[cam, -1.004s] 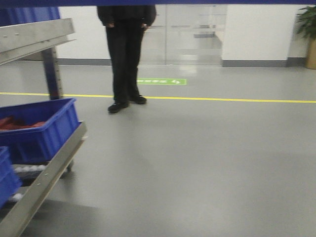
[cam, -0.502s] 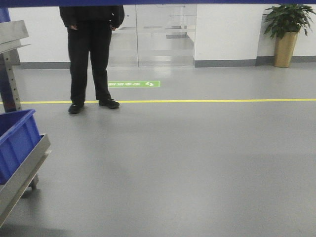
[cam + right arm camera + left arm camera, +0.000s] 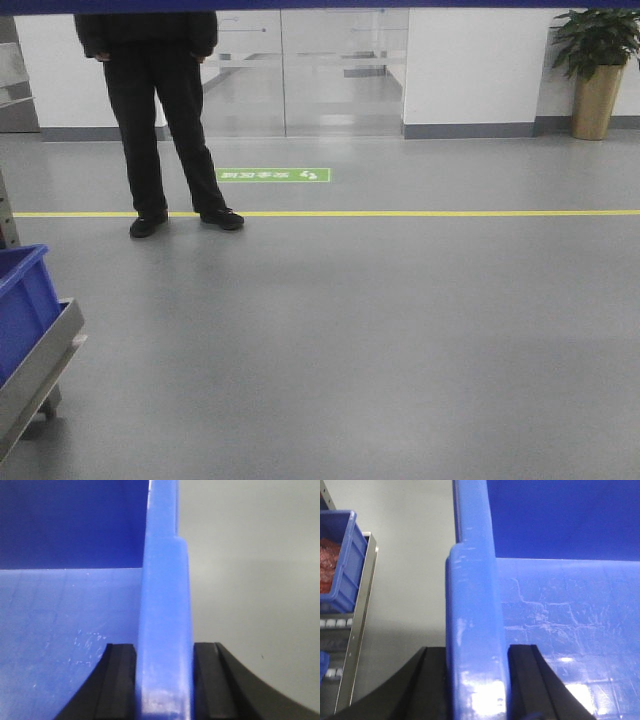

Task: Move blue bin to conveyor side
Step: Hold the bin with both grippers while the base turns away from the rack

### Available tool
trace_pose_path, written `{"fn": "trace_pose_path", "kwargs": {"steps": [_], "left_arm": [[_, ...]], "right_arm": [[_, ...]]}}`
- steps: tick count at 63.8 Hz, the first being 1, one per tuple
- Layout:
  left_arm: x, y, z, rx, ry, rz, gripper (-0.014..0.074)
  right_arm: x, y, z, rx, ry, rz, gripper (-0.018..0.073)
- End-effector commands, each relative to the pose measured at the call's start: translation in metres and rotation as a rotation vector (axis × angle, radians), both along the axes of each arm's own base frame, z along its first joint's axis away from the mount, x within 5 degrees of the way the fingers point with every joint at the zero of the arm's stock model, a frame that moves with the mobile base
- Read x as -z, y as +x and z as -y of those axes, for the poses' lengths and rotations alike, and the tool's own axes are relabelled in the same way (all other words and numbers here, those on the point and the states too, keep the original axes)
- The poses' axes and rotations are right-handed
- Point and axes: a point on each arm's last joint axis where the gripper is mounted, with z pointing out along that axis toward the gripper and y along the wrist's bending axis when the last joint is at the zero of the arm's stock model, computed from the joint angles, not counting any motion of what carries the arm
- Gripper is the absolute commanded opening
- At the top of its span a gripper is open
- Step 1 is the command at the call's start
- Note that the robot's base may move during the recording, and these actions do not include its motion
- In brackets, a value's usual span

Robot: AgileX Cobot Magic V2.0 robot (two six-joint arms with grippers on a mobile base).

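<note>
Between the two black fingers (image 3: 425, 690) of the left pincer (image 3: 476, 690) stands the thickened side rim of the large rectangular bright-blue glossy plastic bin (image 3: 560, 615). The pincer is clamped on that rim, one finger against the outer face and the other inside. Rightward of that pincer spreads the blue bin's scuffed inner floor, with its far wall beyond. Leftward of it, well apart, runs a shiny stainless-steel shelf rail (image 3: 359, 625) bearing another blue plastic crate (image 3: 342, 565) with something red inside. The right pincer (image 3: 164, 685) grips the opposite rim likewise, its black pads (image 3: 117, 680) pressed to both faces. The bin's interior lies to its left and bare grey floor (image 3: 250, 580) to its right. Ahead of both pincers, the front view shows a person in black clothes (image 3: 160, 110) standing at a yellow floor line (image 3: 420, 213), a green floor sign (image 3: 272, 175), glass doors (image 3: 310, 70) and a green plant in a gold pot (image 3: 597, 70).
</note>
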Motion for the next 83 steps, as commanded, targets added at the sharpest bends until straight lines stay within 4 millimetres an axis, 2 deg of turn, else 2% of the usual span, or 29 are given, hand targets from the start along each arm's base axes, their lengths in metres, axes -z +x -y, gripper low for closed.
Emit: {"fn": "trace_pose_path", "kwargs": {"steps": [1,83], "left_arm": [[-0.0119,-0.0034,-0.0010,0.011,0.003,0.106,-0.0020],[-0.0121,-0.0033,-0.0017,0.007,0.009,0.108,-0.0020]], "right_arm": [[-0.0172,-0.0035,0.0031,0.010,0.008,0.153,-0.0089],[-0.0182,-0.0030,0.0029,0.010,0.011,0.165,-0.0089]]}}
